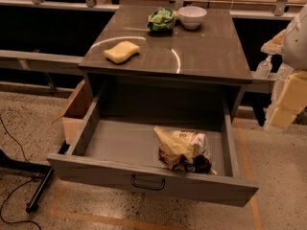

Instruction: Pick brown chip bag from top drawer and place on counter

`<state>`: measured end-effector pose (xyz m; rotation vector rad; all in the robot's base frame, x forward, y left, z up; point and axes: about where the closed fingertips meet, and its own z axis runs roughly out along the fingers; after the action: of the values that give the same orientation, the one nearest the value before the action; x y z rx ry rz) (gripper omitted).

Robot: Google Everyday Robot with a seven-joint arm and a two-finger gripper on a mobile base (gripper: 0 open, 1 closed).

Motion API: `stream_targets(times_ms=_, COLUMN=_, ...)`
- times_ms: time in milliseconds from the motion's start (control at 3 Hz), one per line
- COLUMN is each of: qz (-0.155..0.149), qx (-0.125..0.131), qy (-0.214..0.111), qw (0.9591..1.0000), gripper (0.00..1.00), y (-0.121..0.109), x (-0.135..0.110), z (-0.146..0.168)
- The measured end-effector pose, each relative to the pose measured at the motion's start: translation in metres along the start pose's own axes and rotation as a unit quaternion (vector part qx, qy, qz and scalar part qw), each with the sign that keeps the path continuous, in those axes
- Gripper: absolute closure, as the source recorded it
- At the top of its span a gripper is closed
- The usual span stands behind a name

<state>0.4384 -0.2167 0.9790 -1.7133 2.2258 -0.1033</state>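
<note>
speckled floor spread beneath the top drawer [120, 145], pulled wide open; above it, the counter [206, 51] carried a sponge [122, 51], green bag [161, 19] and bowl [192, 17]; in the drawer's right front lay the brown chip bag [184, 150]; right of the drawer, well apart, hung the gripper [288, 102], fully open; the reach seemed not yet begun; next it needed to descend over the bag.

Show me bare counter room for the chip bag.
Free: counter front and right, between sponge and right edge. Crowded: back edge, with green bag and bowl. The gripper hangs off the counter's right side.
</note>
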Motion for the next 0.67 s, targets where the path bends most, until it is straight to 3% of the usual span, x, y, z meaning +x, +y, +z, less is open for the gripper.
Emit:
stream_targets(times_ms=333, qz=0.000, qx=0.000, qy=0.000, qw=1.0000, gripper=0.00, y=0.000, x=0.000, z=0.000)
stream_targets(times_ms=667, qz=0.004, qx=-0.010, qy=-0.031, qw=0.9994, gripper=0.00, y=0.003, x=-0.001, z=0.016)
